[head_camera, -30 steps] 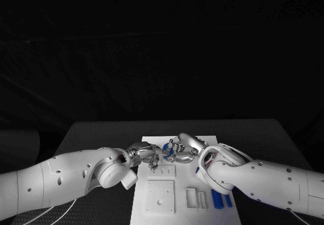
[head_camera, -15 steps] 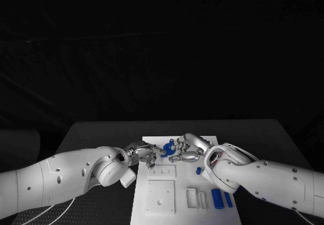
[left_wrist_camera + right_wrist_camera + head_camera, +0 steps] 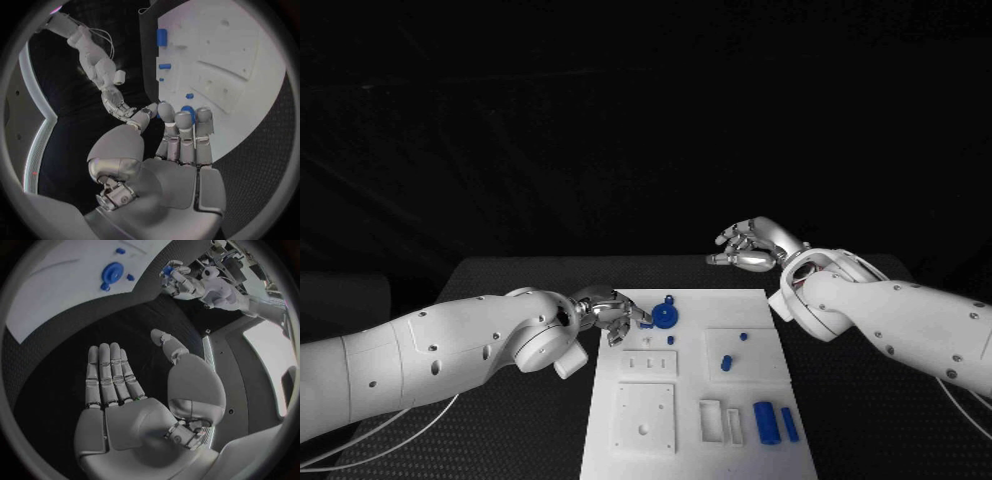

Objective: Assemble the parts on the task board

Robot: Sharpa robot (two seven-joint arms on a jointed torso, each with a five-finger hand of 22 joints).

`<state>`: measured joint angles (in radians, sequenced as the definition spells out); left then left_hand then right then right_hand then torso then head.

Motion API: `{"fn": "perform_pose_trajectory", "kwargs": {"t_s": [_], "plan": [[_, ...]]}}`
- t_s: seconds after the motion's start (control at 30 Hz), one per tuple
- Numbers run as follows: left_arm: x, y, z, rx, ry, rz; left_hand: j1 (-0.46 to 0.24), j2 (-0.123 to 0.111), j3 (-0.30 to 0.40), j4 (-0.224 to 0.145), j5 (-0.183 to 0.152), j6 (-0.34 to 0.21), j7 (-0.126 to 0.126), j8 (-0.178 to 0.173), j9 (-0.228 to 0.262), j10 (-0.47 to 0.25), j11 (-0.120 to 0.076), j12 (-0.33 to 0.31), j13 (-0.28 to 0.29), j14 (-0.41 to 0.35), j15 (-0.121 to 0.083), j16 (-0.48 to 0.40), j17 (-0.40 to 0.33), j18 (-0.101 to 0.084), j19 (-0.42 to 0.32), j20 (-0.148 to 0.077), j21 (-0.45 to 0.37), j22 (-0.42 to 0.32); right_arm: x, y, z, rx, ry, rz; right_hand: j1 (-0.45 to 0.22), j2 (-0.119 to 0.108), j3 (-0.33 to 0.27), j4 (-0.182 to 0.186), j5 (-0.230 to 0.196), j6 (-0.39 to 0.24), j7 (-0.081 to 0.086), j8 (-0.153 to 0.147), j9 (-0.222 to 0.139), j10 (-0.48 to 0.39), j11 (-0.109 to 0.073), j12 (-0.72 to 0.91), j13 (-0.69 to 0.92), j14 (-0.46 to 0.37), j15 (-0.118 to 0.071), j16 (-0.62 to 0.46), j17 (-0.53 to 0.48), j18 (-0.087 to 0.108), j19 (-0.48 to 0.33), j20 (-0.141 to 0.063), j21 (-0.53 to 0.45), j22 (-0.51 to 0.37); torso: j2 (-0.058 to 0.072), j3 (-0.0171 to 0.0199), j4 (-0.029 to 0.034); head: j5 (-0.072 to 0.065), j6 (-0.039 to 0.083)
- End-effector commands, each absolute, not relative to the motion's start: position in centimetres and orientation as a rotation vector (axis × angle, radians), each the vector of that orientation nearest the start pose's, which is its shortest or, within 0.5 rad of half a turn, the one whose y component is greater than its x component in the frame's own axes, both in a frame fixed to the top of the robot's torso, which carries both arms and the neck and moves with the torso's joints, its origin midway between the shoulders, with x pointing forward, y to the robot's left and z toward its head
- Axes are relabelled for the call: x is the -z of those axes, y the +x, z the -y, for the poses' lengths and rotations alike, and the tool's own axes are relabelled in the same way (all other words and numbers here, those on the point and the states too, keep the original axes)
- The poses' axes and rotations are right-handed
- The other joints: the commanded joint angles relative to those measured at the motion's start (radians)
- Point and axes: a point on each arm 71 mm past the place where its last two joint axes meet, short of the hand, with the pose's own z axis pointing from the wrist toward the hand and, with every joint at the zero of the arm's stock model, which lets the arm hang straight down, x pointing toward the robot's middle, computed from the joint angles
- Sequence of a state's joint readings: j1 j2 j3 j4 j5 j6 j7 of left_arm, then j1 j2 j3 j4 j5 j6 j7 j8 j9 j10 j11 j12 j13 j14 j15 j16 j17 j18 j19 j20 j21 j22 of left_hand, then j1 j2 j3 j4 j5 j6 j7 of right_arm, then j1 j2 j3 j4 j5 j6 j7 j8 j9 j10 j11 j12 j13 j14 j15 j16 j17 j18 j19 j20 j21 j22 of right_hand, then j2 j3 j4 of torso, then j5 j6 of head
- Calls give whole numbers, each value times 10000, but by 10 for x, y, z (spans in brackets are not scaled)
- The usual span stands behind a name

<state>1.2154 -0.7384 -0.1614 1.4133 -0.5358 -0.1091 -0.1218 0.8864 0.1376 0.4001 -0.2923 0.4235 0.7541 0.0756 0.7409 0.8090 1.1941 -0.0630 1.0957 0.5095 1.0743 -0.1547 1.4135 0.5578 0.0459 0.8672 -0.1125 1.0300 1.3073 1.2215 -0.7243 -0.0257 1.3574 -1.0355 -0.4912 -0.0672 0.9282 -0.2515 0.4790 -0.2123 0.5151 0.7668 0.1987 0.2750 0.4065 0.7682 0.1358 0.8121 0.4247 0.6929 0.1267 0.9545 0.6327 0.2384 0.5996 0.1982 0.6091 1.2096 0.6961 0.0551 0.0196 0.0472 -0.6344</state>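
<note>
At the left we see the left hand (image 3: 607, 311) low over the far left corner of the task board (image 3: 697, 445). Its fingers are curled at that edge, and we cannot tell whether they hold anything. In the left wrist view the fingers (image 3: 185, 131) lie side by side, their tips next to a blue part.

Just right of that hand a round blue disc part (image 3: 665, 316) lies on the far end of the board, with a small blue piece (image 3: 669, 298) just beyond it. Further right, mid-board, sit a small blue peg (image 3: 741, 337) and a short blue block (image 3: 726, 363). Near the right edge lie a blue cylinder (image 3: 764, 421) and a thinner blue bar (image 3: 789, 424), side by side.

At the far right, the right hand (image 3: 753, 245) hangs above the black table (image 3: 516, 280), beyond the board's far right corner. Its fingers are straight and hold nothing.
</note>
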Motion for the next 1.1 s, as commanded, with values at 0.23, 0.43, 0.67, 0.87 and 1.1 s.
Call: {"fn": "perform_pose_trajectory", "kwargs": {"t_s": [0.23, 0.43, 0.67, 0.87, 1.1], "plan": [[228, 494, -165, 5875, -2755, -22157, 501, 137, -163, 5, 256, 897, -436, 115, -49, 511, -166, -265, -121, 470, -272, -95, -103, 30, 355, -1356, 48, 104, 166, 563, 227, -7244, 3746, -15058, 166, 156, -6, 15, 121, 26, 193, 87, 22, -23, -24, 38, -149, -74, -9, 40, -106, -103, -64, 43, -68, -2, -128, 9, 6, 35, -157], [236, 491, -149, 4858, -1993, -22429, 483, 83, -170, 16, 529, 1040, -464, 112, -74, 650, -196, -316, -140, 580, -292, -121, -114, 39, 433, -1376, 45, 89, 170, 576, 230, -6874, 3843, -15086, 222, 203, 11, -13, 222, 6, 199, 93, 18, -34, -17, 49, -218, -93, -2, 58, -157, -100, -78, 55, -83, 1, -290, 13, -11, 74, -356], [238, 492, -144, 4482, -2035, -22221, 335, -58, -218, -13, 1473, 1525, -575, 98, -141, 1111, -292, -504, -193, 948, -364, -203, -133, 83, 693, -1449, 88, 83, 173, 583, 226, -6728, 3826, -15165, 322, 291, 51, -71, 412, -27, 205, 108, 7, -58, -1, 89, -369, -136, 16, 111, -269, -94, -106, 83, -110, 16, -482, 6, -24, 150, -569], [244, 487, -140, 4617, -2387, -22352, 316, -120, -213, -21, 1762, 1690, -618, 48, -180, 1263, -333, -574, -186, 1070, -391, -223, -118, 100, 767, -1475, 108, 98, 177, 586, 225, -6629, 3790, -15266, 385, 334, 101, -117, 615, -49, 213, 124, -9, -78, 11, 148, -509, -171, 31, 176, -375, -82, -125, 109, -132, 35, -601, 9, 2, 149, -747], [247, 485, -133, 4784, -2631, -21917, 247, -205, -204, -23, 2289, 1961, -679, 0, -230, 1445, -390, -664, -156, 1210, -414, -245, -82, 119, 856, -1504, 141, 123, 180, 587, 223, -6567, 3762, -15341, 406, 354, 129, -130, 697, -58, 216, 130, -19, -92, 17, 177, -575, -189, 38, 206, -426, -76, -133, 121, -140, 45, -696, -16, 72, 103, -968]]}}
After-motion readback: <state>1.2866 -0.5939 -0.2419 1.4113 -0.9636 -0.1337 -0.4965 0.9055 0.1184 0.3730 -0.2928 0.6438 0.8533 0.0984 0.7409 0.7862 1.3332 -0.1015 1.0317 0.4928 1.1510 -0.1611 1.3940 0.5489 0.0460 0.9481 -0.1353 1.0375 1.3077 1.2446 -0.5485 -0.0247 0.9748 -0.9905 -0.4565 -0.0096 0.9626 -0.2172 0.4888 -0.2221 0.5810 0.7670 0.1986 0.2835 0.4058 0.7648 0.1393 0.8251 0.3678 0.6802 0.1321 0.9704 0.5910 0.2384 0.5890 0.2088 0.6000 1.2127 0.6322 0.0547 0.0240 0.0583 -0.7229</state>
